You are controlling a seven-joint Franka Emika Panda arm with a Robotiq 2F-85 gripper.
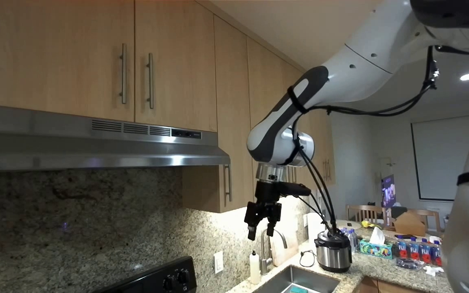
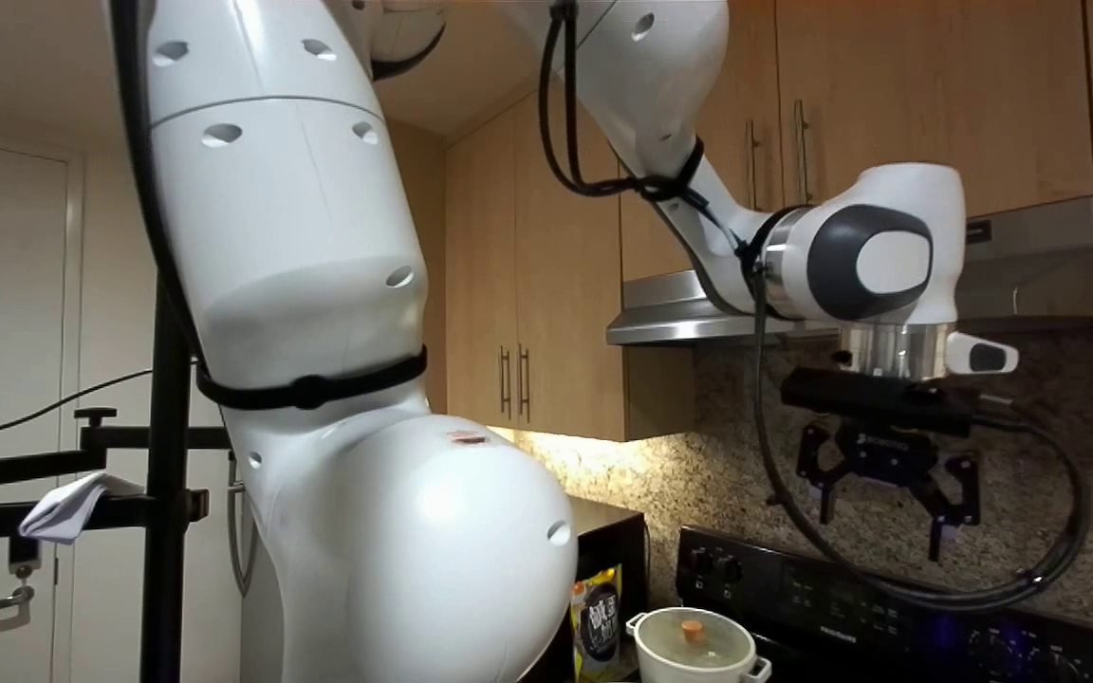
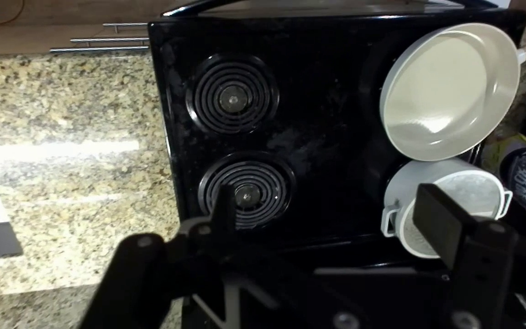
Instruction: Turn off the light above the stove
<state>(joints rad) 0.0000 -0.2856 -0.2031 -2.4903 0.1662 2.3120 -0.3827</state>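
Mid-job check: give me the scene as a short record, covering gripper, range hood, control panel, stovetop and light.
gripper: open, holding nothing, pointing down
range hood: below wooden cabinets, not touched by the gripper
control panel: black, on the hood's front, beside the vents
stovetop: pan and lidded pot at right of the wrist view, two coil burners without cookware at left
light: on or off cannot be told

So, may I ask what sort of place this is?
Most likely a home kitchen: the wrist view shows a stove, and an exterior view shows a range hood and a sink.
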